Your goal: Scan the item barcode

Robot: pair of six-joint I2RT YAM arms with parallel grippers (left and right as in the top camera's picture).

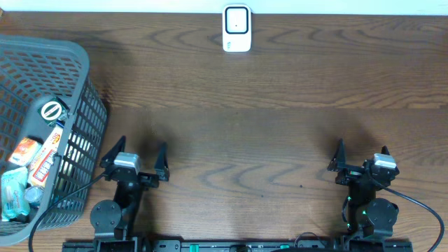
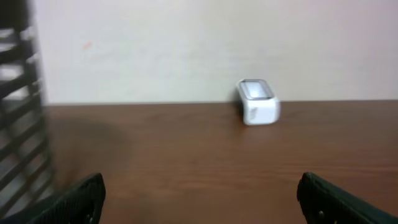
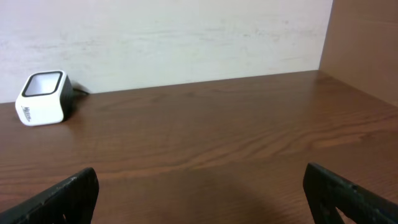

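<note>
Overhead, the left gripper sits at about 8 o'clock on the table. Its jaws are spread wide with nothing between them but bare wood. The right gripper mirrors it at about 4 o'clock, just as wide open and empty. In the left wrist view, that arm's dark fingers show only in the bottom corners, far apart, and the right wrist view gives the same picture.

Just beside the left gripper, at its 9 o'clock, stands a grey slatted basket, filling the table's 9 o'clock side. I cannot tell whether the near finger touches its wall. The goods lie inside it: a round lid near the top, an orange packet, a long red-and-white packet and a pale green packet lower down. Any barcode on them is too small to make out.

Well apart from both arms, at 12 o'clock against the pale wall, stands the white scanner. Its dark-framed window is tilted upward, and a dark cable runs off behind it. It lies at roughly 1 o'clock from the left gripper and 10 o'clock from the right one.
</note>
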